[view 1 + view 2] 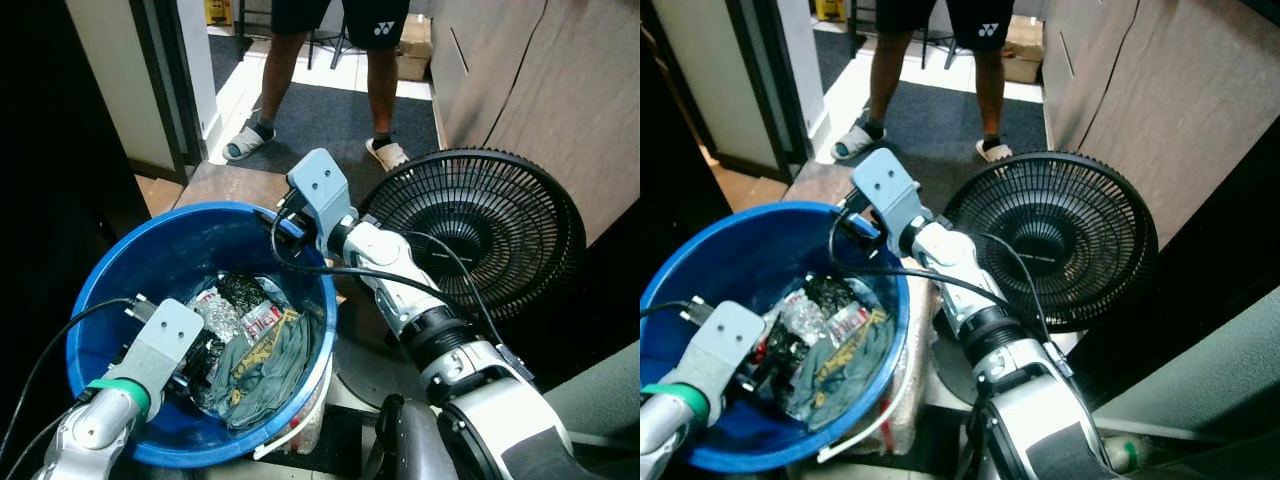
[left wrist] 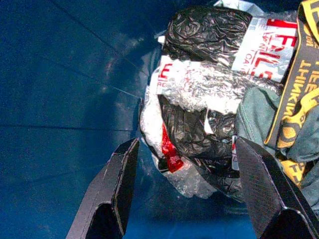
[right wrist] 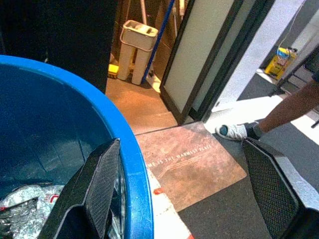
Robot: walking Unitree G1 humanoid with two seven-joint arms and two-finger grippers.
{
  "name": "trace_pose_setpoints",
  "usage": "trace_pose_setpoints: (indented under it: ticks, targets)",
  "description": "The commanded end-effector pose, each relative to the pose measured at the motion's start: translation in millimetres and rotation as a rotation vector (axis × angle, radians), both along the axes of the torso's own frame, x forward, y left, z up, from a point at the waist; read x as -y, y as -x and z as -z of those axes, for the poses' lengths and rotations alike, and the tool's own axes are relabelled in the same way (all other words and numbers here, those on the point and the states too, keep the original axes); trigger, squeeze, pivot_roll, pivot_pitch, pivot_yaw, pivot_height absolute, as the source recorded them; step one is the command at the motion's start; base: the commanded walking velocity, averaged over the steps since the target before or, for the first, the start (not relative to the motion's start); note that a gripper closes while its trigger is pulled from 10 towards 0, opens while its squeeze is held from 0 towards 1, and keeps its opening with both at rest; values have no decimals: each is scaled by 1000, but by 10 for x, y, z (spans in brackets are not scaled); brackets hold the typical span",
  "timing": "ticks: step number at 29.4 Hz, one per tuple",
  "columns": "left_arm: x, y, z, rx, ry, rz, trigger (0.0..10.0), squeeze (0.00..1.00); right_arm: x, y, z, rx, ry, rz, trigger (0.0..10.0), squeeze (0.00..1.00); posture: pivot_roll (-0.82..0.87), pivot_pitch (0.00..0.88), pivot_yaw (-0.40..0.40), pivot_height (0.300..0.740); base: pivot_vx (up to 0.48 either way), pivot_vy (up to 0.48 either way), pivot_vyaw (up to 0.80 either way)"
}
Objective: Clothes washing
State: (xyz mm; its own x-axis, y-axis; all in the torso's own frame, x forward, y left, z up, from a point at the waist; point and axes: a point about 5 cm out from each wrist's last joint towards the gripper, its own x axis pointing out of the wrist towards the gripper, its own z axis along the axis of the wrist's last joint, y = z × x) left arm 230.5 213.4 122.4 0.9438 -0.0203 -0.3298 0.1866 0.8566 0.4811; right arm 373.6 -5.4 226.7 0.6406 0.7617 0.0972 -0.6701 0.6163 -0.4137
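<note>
The left gripper (image 2: 182,194) reaches down inside the big round blue plastic tub (image 1: 110,265), low against its left wall, with its two black fingers spread wide and nothing between them. Just past the fingertips lies a crumpled bundle of silver and black plastic wrapping with red lettering (image 2: 199,94), and next to that, toward the tub's right wall, a grey-green garment with a black-and-yellow printed strap (image 1: 262,362). This laundry lies heaped on the tub's floor, toward its near right side.

Further right, the right gripper (image 3: 192,186) is at the tub's far rim, its fingers parted, one inside the blue wall and one outside over the brown floor mat (image 3: 187,167), astride the rim but not closed on it.

To the right of the tub stands a black round fan with a wire grille (image 1: 495,225). A person's legs in sandals (image 1: 325,90) stand beyond.

The washing looks barely begun: the clothes are in the tub, ungripped, and no water shows.
</note>
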Motion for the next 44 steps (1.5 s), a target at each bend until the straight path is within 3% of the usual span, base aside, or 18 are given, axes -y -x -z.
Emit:
trace_pose_setpoints:
  ticks: [1, 7, 8, 10, 12, 13, 14, 21, 26, 28, 30, 32, 33, 35, 37, 40, 41, 44]
  targets:
    - [-44, 78, 133, -64, -2, -34, 10000, 0, -122, 61, 171, -67, 36, -74, 10000, 0, 217, 165, -83, 300, 0, 0, 0]
    - [-31, 97, 143, -68, 0, -38, 10000, 0, -181, 64, -66, -2, -56, -112, 10000, 0, 215, 163, -85, 300, 0, 0, 0]
    - [-25, 95, 145, -67, 2, -37, 10000, 0, -138, 60, -238, 34, -140, -100, 10000, 0, 210, 158, -83, 300, 0, 0, 0]
    - [-25, 95, 145, -67, 2, -37, 10000, 0, -138, 60, -238, 34, -140, -100, 10000, 0, 210, 158, -83, 300, 0, 0, 0]
    - [-17, 80, 142, -65, 4, -34, 10000, 0, 50, 38, -532, 56, -315, -44, 10000, 0, 200, 147, -76, 300, 0, 0, 0]
    - [-17, 80, 142, -65, 4, -34, 10000, 0, 50, 38, -532, 56, -315, -44, 10000, 0, 200, 147, -76, 300, 0, 0, 0]
    - [-16, 55, 141, -63, 3, -29, 10000, 0, 211, -34, -563, 51, -332, 34, 10000, 0, 195, 141, -70, 300, 0, 0, 0]
    - [4, 21, 142, -61, 1, -16, 10000, 0, 417, -277, -129, -98, -103, 224, 10000, 0, 198, 133, -67, 300, 0, 0, 0]
    - [11, 24, 141, -59, 2, -16, 10000, 0, 443, -316, 8, -204, -82, 265, 10000, 0, 201, 134, -68, 300, 0, 0, 0]
    - [11, 24, 141, -59, 2, -16, 10000, 0, 443, -316, 8, -204, -82, 265, 10000, 0, 201, 134, -68, 300, 0, 0, 0]
    - [18, 47, 137, -53, 7, -27, 10000, 0, 290, -232, -36, -127, -59, 149, 10000, 0, 219, 137, -80, 300, 0, 0, 0]
    - [18, 47, 137, -53, 7, -27, 10000, 0, 290, -232, -36, -127, -59, 149, 10000, 0, 219, 137, -80, 300, 0, 0, 0]
    - [31, 47, 122, -44, 15, -30, 10000, 0, 213, -156, -60, -75, -52, 78, 10000, 0, 220, 139, -83, 300, 0, 0, 0]
    - [147, 5, -8, 21, 109, 15, 10000, 0, 137, 6, -59, -16, -87, -13, 10000, 0, 214, 137, -80, 300, 0, 0, 0]
    - [147, 5, -8, 21, 109, 15, 10000, 0, 137, 6, -59, -16, -87, -13, 10000, 0, 214, 137, -80, 300, 0, 0, 0]
    - [295, -28, -188, 96, 244, 95, 10000, 0, 137, 115, -50, 2, -140, -45, 10000, 0, 210, 135, -78, 300, 0, 0, 0]
    - [295, -28, -188, 96, 244, 95, 10000, 0, 137, 115, -50, 2, -140, -45, 10000, 0, 210, 135, -78, 300, 0, 0, 0]
    - [438, -123, -556, 218, 462, 165, 10000, 0, 213, 307, 85, -29, -221, -13, 10000, 0, 200, 130, -71, 300, 0, 0, 0]
